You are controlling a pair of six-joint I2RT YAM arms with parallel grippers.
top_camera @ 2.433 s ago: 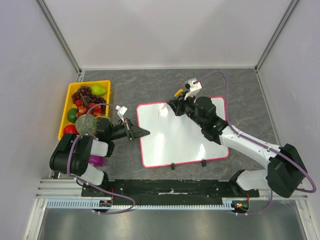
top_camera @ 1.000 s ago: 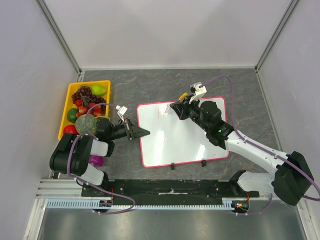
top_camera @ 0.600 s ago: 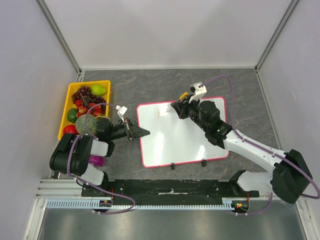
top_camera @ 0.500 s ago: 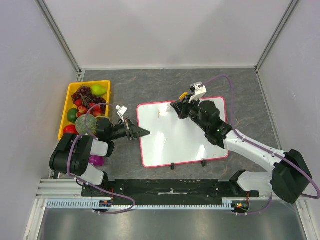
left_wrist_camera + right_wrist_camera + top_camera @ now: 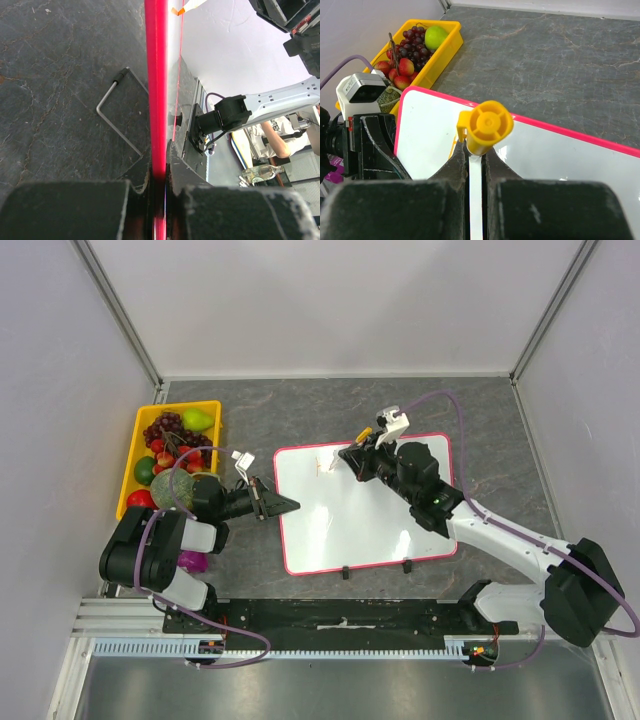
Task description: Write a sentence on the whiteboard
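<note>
Right fingers (image 5: 453, 165) shifted, gripping marker (image 5: 487, 127); sentence (image 5: 322, 466) visible overhead, only partly from that wrist.

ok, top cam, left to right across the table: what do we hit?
tray → left gripper, clamped on the whiteboard edge → writing → right gripper, holding the marker

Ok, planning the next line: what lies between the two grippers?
Bare whiteboard, with a few orange strokes near the right gripper; the top view shows it.
</note>
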